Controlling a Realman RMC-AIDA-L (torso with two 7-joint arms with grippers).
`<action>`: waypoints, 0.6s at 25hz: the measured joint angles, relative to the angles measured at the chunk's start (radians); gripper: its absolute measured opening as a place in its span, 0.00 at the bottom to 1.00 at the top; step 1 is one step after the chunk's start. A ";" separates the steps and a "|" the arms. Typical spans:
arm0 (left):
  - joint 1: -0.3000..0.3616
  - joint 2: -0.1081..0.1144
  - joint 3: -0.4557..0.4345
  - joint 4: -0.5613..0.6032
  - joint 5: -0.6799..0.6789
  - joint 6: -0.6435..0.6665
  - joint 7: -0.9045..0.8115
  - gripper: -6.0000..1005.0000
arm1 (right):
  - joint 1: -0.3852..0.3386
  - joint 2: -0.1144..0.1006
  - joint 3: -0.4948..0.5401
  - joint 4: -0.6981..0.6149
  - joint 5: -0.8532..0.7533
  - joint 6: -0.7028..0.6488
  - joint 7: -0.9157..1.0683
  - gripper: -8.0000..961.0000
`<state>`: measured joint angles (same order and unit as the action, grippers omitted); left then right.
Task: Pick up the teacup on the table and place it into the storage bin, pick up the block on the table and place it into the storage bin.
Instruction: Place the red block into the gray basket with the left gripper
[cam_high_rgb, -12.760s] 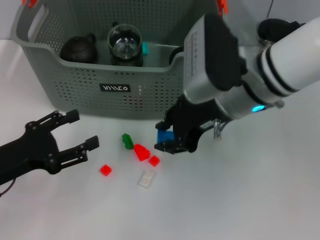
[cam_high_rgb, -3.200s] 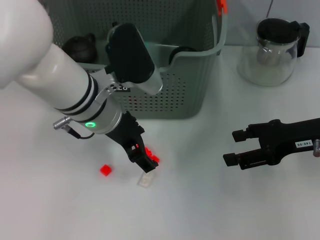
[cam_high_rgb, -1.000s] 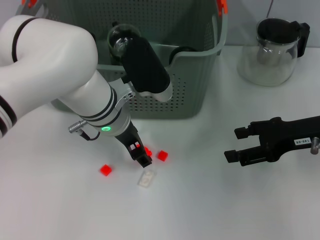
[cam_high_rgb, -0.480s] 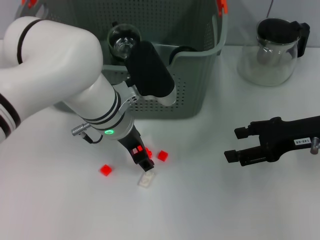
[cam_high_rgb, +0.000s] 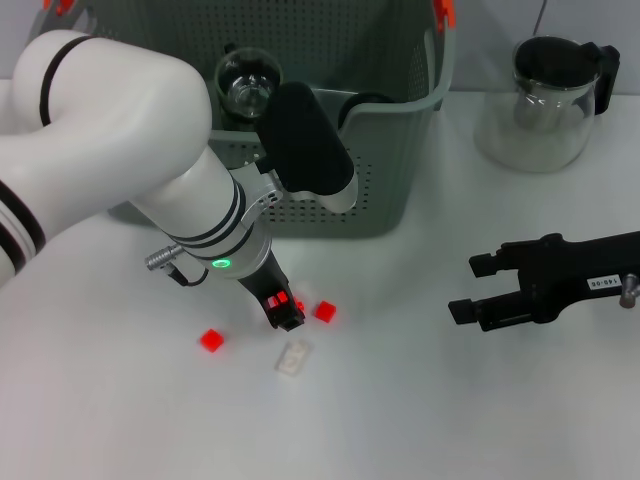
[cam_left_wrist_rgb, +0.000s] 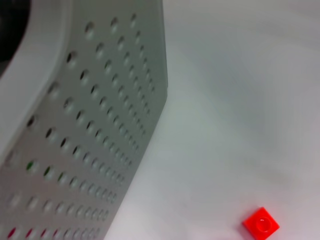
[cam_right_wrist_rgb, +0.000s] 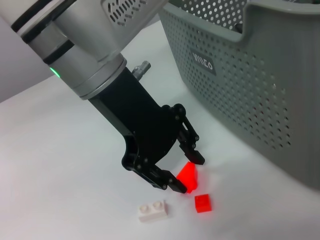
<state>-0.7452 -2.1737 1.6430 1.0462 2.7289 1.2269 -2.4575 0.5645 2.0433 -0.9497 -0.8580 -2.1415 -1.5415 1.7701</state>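
Observation:
The grey perforated storage bin (cam_high_rgb: 392, 190) stands at the back, and its wall also fills the left part of the left wrist view (cam_left_wrist_rgb: 95, 130). A clear glass teacup (cam_high_rgb: 248, 85) stands inside it. My left gripper (cam_high_rgb: 286, 316) is down at the table in front of the bin. In the right wrist view its black fingers (cam_right_wrist_rgb: 194, 155) sit on either side of a red block (cam_right_wrist_rgb: 188, 174), closing on it. My right gripper (cam_high_rgb: 467, 289) hovers open and empty at the right, away from the blocks.
A small red block (cam_high_rgb: 324, 311) lies just right of the left gripper, another (cam_high_rgb: 210, 340) to its left, and a white block (cam_high_rgb: 293, 357) in front. A glass teapot with a black lid (cam_high_rgb: 545, 100) stands at the back right.
My left gripper has come over from the left and down to the blocks, and is now around the red block. The right arm has moved away to the right and opened its gripper.

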 joint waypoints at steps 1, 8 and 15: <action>0.000 0.000 0.000 0.000 0.000 0.000 0.000 0.64 | 0.000 0.000 0.000 0.000 0.000 0.000 0.000 0.92; 0.000 0.000 0.003 -0.001 0.000 0.006 0.005 0.48 | 0.000 0.000 0.001 0.001 0.000 0.000 0.000 0.92; 0.000 0.000 0.010 -0.002 0.000 0.008 0.007 0.48 | 0.000 0.000 0.002 0.001 0.000 0.001 0.000 0.92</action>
<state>-0.7456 -2.1737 1.6529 1.0446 2.7289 1.2347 -2.4506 0.5645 2.0432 -0.9481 -0.8574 -2.1414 -1.5402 1.7701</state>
